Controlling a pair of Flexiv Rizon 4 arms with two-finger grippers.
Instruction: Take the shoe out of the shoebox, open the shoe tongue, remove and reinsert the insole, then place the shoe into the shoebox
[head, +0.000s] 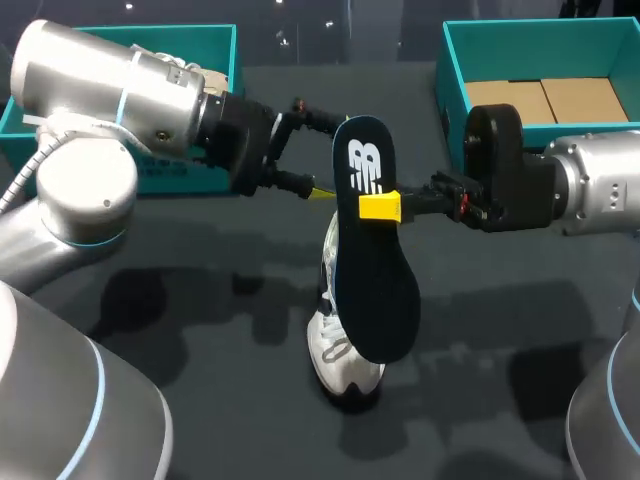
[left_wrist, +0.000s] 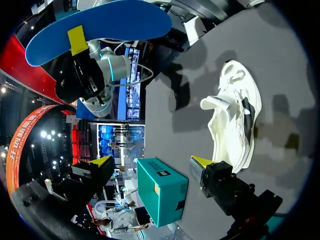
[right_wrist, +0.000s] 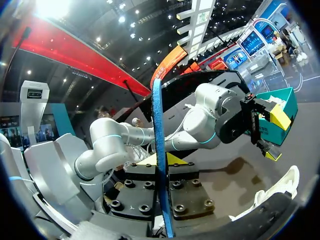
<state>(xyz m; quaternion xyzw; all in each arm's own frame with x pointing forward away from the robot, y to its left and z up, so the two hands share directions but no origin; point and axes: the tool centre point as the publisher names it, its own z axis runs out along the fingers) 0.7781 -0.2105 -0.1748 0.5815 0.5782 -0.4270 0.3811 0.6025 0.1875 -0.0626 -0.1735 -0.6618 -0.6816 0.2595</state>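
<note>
Holding the insole (head: 375, 260) upright above the shoe (head: 340, 355), which lies on the desk (head: 200, 300), the right end effector (head: 385, 207) pinches both its faces. Left end effector (head: 322, 155), lower above the shoe, gapes empty. Insole judged light, thin, floppy; grip near the stiffer heel

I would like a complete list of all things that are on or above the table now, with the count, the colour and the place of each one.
insole: 1, dark blue, held upright above the shoe
shoe: 1, white, on the table under the insole
left box: 1, teal, far left corner of the table
right box: 1, teal, far right corner of the table
cardboard: brown, inside the right box
table: 1, dark grey
left gripper: 1, black with yellow tips, open and empty, beside the insole
right gripper: 1, black with yellow tips, shut on the insole
</note>
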